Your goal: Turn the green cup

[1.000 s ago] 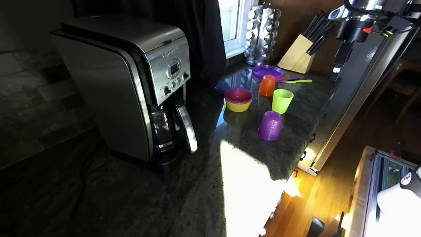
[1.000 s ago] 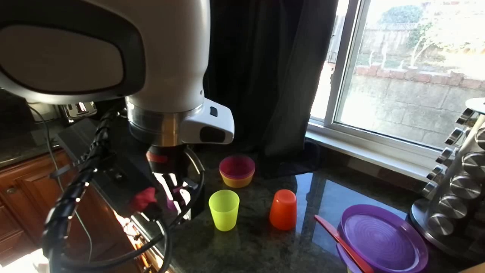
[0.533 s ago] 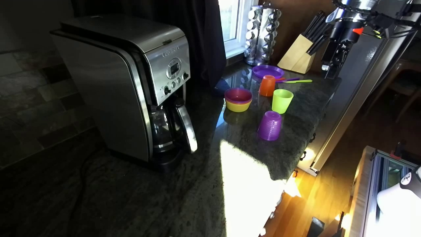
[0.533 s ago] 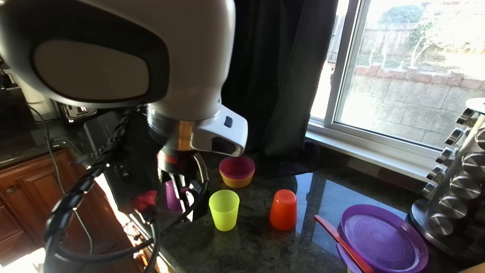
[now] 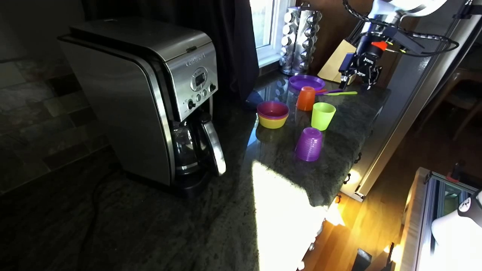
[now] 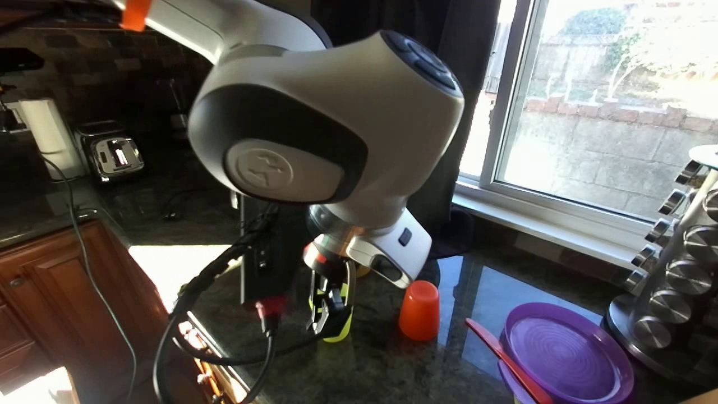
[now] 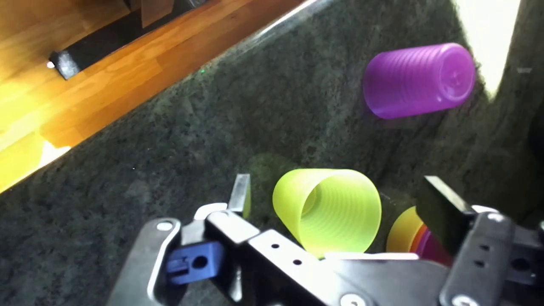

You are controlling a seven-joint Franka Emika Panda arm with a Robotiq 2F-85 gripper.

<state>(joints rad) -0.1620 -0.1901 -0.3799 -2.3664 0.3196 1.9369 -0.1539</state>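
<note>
Here's the green cup [image 5: 323,116], mouth up, with the gripper [image 5: 356,86] spread wide

Starting at the left, in an exterior view, it's the big steel coffee maker [image 5: 124,101], glass carafe [image 5: 185,148] tucked in below its control panel. Along the dark stone counter [image 5: 211,229] we go, and here are the nested bowls [image 5: 272,122], yellow at the bottom, reddish inside. Farther back stands the spice rack [image 5: 308,41], close by the window [image 5: 262,26]. Now the cups! It's the orange cup [image 5: 305,99], base up, with the purple plate [image 5: 299,81] behind it; the purple cup [image 5: 309,145], base up as well, at the front. And right there beside them, the green cup, upright on the counter, near both and touching neither! Right again, the wooden knife block [image 5: 335,62], partly hidden by the gripper, and what a stretch: two fingers [image 7: 240,194] held well apart. In the wrist view the cup shows between them, but in an exterior view the gripper hangs in the air below the white arm [image 5: 418,5], away from the cup, to its right and farther back
</note>
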